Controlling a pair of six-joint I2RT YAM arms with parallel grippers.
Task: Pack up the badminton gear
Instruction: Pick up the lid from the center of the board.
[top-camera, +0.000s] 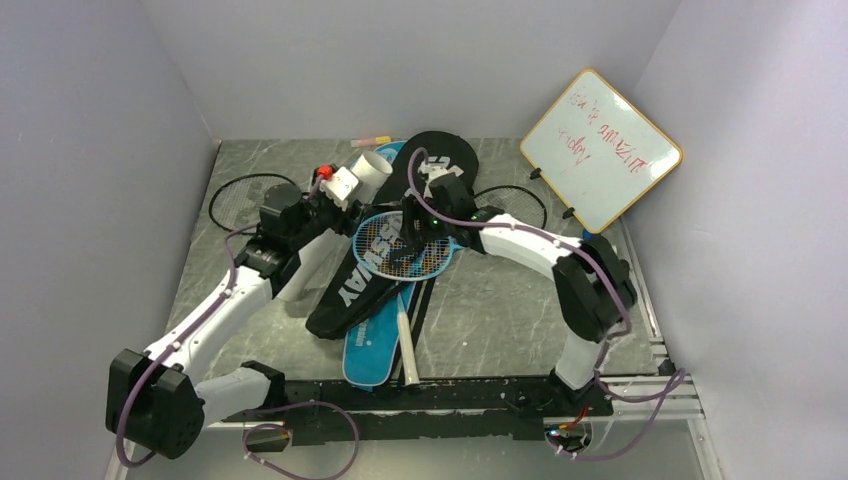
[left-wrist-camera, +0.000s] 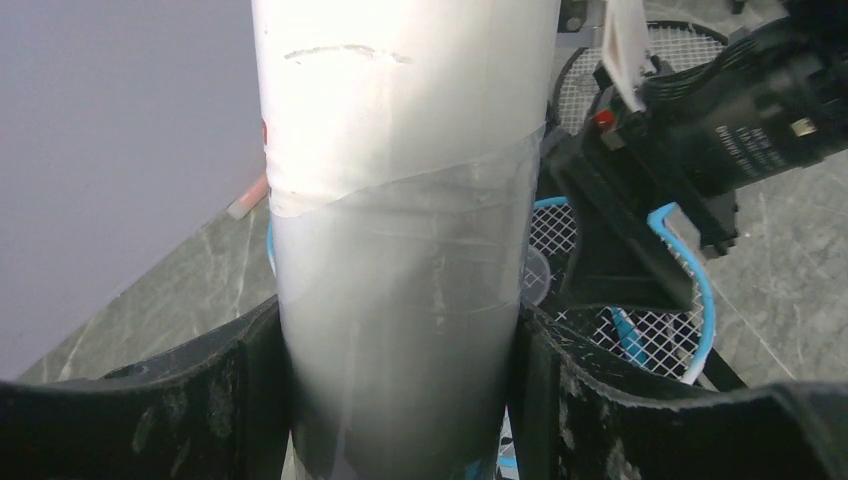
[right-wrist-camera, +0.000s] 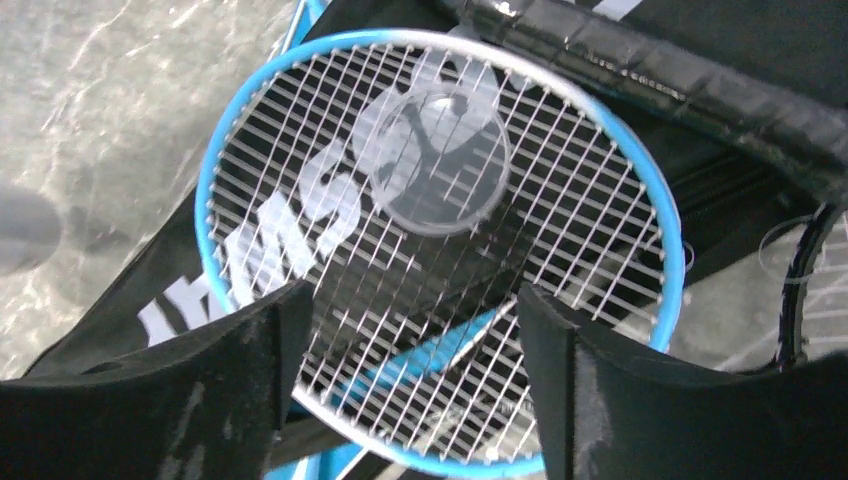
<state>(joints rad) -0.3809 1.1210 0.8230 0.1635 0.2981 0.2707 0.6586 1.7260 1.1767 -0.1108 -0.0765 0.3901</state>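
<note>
Left gripper (left-wrist-camera: 398, 330): clamped on the long white cardboard tube (left-wrist-camera: 400, 150), one finger against each side.
Right gripper (right-wrist-camera: 412, 300): fingers apart with nothing between them, positioned over the strung head of the light-blue-framed racket (right-wrist-camera: 440, 260).
Light-blue-framed racket: lies across the black racket-shaped bag with white lettering (top-camera: 345, 290).
Blue racket-shaped bag (top-camera: 370, 355): beneath the black bag, on the grey marbled table (top-camera: 500, 310).
Thin black-framed rackets: one flat beside the left arm (top-camera: 240, 200), one right of the bags (top-camera: 522, 203).
</note>
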